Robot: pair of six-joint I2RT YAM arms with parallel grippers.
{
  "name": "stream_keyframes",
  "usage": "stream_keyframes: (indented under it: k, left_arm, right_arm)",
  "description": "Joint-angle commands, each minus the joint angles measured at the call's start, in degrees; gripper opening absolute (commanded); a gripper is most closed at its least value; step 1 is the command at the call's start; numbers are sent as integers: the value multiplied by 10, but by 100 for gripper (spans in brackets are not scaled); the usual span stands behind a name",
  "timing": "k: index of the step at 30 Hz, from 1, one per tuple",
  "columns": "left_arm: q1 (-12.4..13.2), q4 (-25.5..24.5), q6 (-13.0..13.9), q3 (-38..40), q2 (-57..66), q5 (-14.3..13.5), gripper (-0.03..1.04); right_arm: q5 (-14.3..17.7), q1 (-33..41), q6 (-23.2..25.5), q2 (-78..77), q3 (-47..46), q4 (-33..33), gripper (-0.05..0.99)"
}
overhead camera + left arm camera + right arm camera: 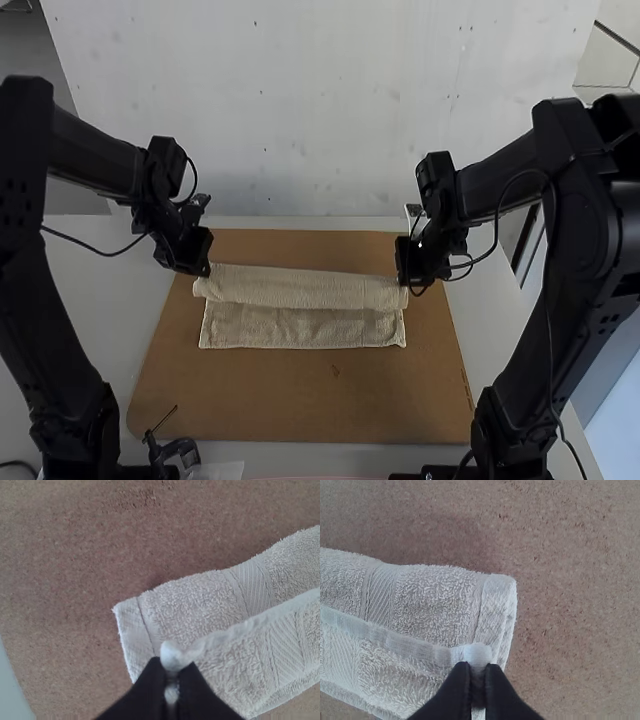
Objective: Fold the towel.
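The brown board [300,400] lies on a pale table [110,290], and the cream towel [300,330] is stretched sideways across it, closer to the board's far edge than to its near one. The towel is partly folded: an upper layer runs along the side toward the board's far edge, and a single-looking strip shows beneath it on the side toward the board's near edge. The left gripper [205,270] is over the left part of the board, at the towel's left end; the right gripper [405,283] is over the board's right part, at the opposite end. In the left wrist view, the left gripper [171,667] is clenched on a corner of the upper layer, with cloth bunched between its dark fingertips. In the right wrist view, the right gripper [479,667] grasps the other corner in the same way. Between them the pinched edge spans the board as a loose ridge, and woven bands cross the towel near its ends. A small dark object [180,450] sits at the board's near left corner; what it is, I cannot tell.
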Motion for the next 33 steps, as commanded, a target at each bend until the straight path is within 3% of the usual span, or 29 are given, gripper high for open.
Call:
stream_keyframes:
  k: [1, 20, 33]
  left_arm:
    - [-4, -2, 13, -13, -31, -7, 1]
    - [-3, -22, 13, -36, -30, 0, 1]
    - [-3, 2, 12, -19, 42, 0, 1]
  right_arm:
    - [5, 11, 4, -28, -7, -12, 2]
    - [4, 28, 6, -31, -32, -45, 2]
    - [6, 24, 9, 50, -24, 29, 2]
